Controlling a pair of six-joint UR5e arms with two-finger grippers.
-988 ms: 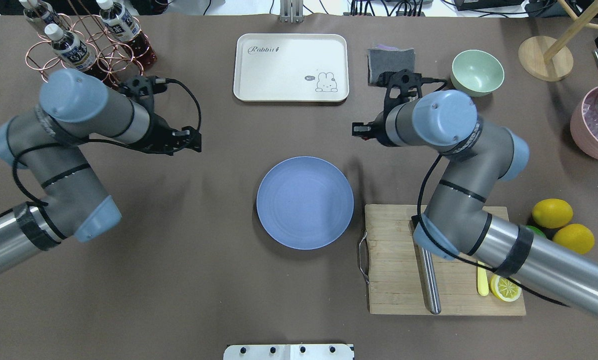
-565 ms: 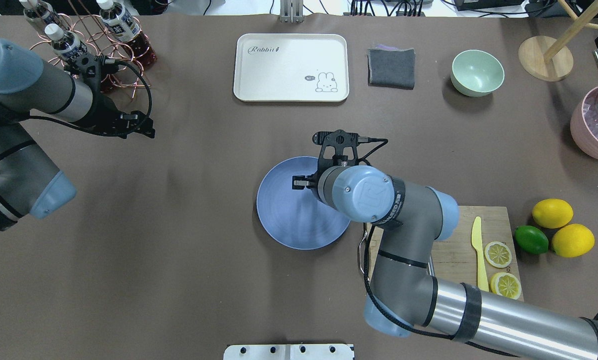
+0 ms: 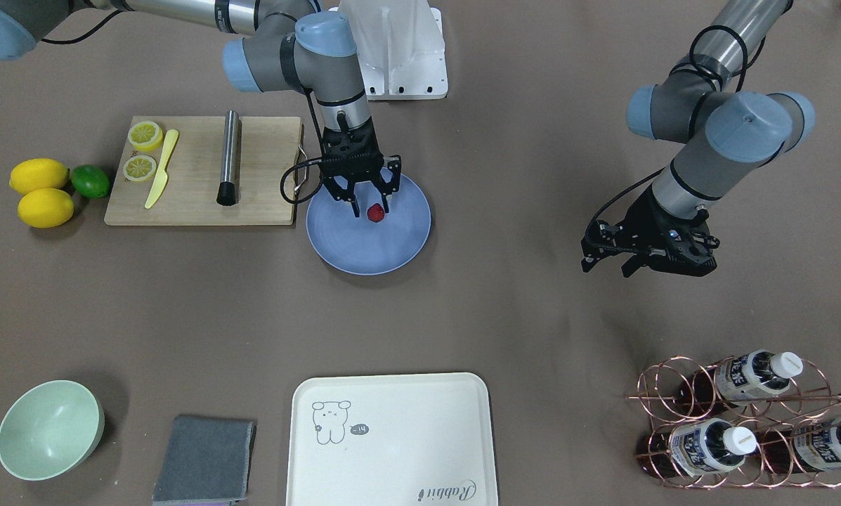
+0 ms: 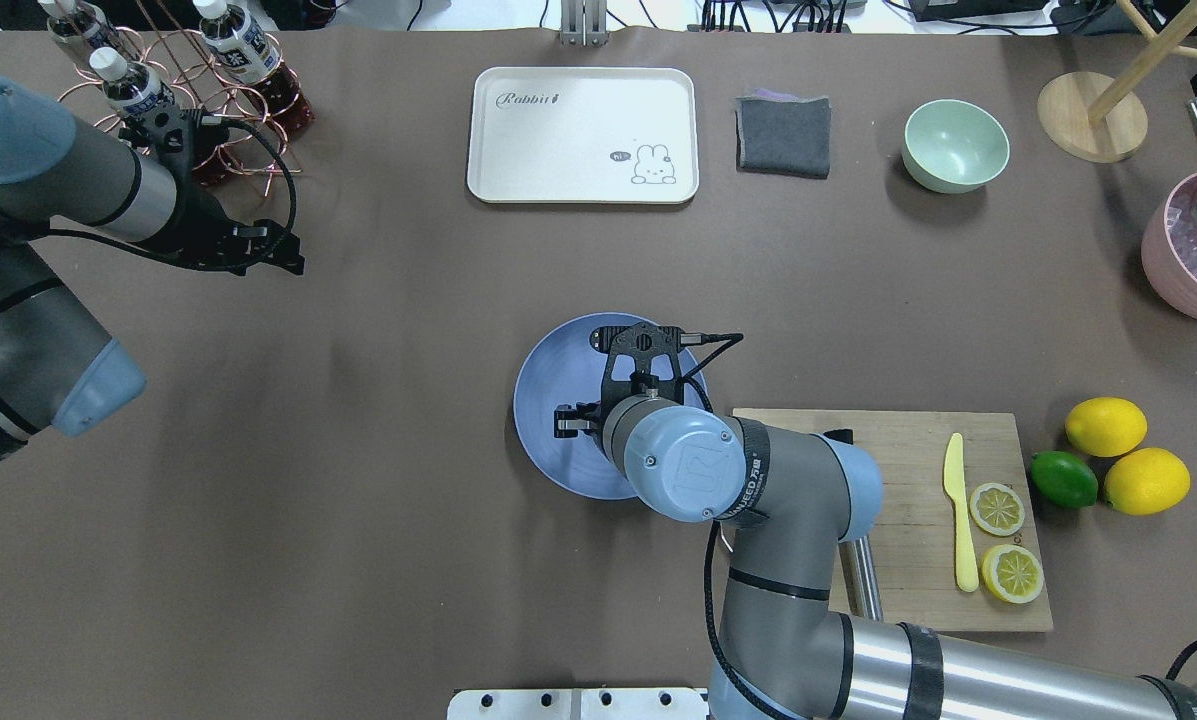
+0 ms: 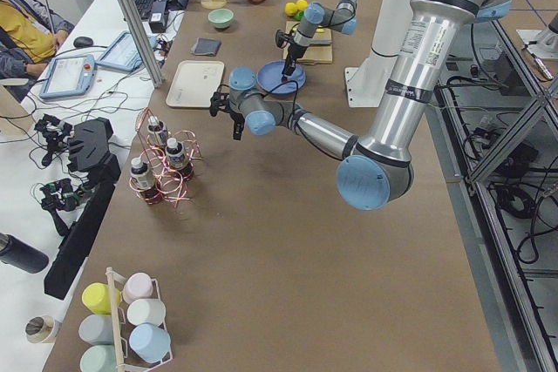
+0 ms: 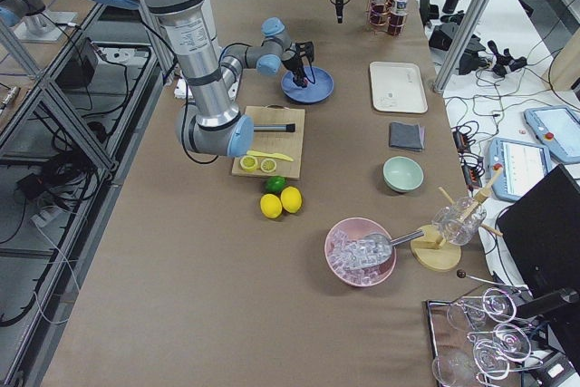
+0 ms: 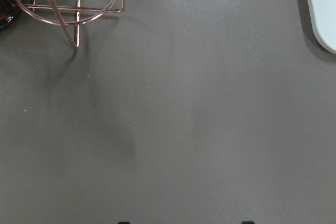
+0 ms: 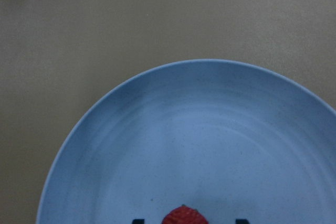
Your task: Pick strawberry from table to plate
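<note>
A small dark-red strawberry (image 3: 375, 213) lies on the round blue plate (image 3: 364, 247) in the middle of the grey-brown table (image 3: 532, 316). My right gripper (image 3: 371, 206) points down at a slant over the plate, open, with a fingertip on either side of the berry. The right wrist view shows the strawberry (image 8: 182, 215) at its bottom edge with clear gaps to both fingertips. From overhead the right arm hides the berry, and only the plate (image 4: 553, 390) shows. My left gripper (image 3: 607, 268) hovers open over bare table far to the side, near the bottle rack.
A wooden cutting board (image 3: 265, 176) with a steel rod, yellow knife and lemon slices lies just beside the plate. Two lemons and a lime (image 3: 90, 180) lie beyond it. A cream tray (image 3: 392, 436), green bowl (image 3: 49, 429), grey cloth (image 3: 206, 460) and copper bottle rack (image 3: 736, 422) line the far side.
My right arm swung from behind the plate to over it, and the gripper now stands lower above the plate's middle. My left arm drew back toward the bottle rack and then held still.
</note>
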